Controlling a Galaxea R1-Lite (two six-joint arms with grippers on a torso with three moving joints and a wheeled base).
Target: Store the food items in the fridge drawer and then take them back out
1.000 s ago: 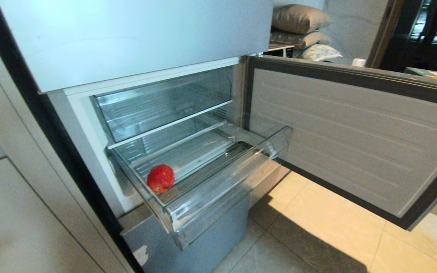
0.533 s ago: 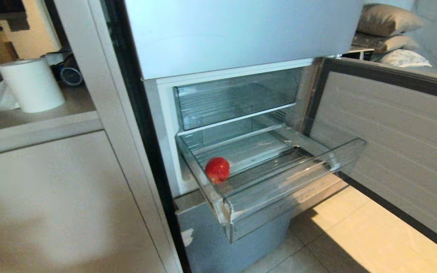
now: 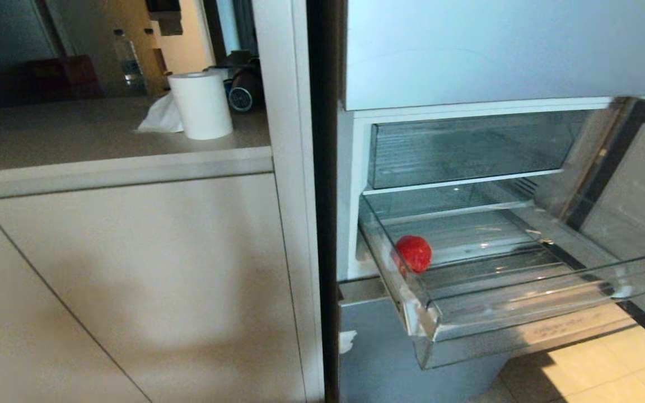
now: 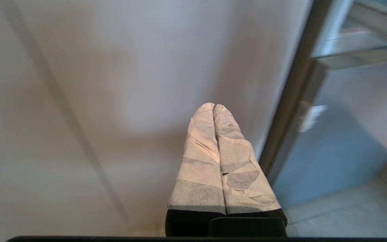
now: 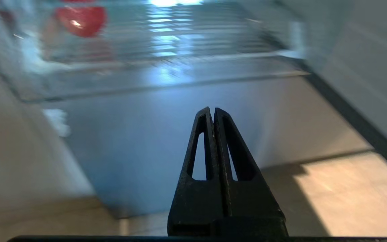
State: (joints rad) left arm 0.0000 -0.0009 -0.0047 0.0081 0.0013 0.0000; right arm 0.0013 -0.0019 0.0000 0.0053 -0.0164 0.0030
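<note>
Sitting alone, one red fruit [image 3: 413, 253] occupies the fridge drawer [image 3: 524, 313]; both grippers clenched, grasping nothing.

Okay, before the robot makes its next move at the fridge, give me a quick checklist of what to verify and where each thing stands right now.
1. Fridge drawer pulled out and reachable: ok.
2. Red fruit in the drawer, near its left wall: ok.
3. Second food item located: cannot tell; no view shows it.
4. Left gripper free of load: ok, shut on nothing, low in front of the cabinet panel.
5. Right gripper free of load: ok, shut on nothing, below the drawer front, pointing at the lower fridge panel.
6. Fingers ready to grasp: not ok, both grippers must open first.
</note>
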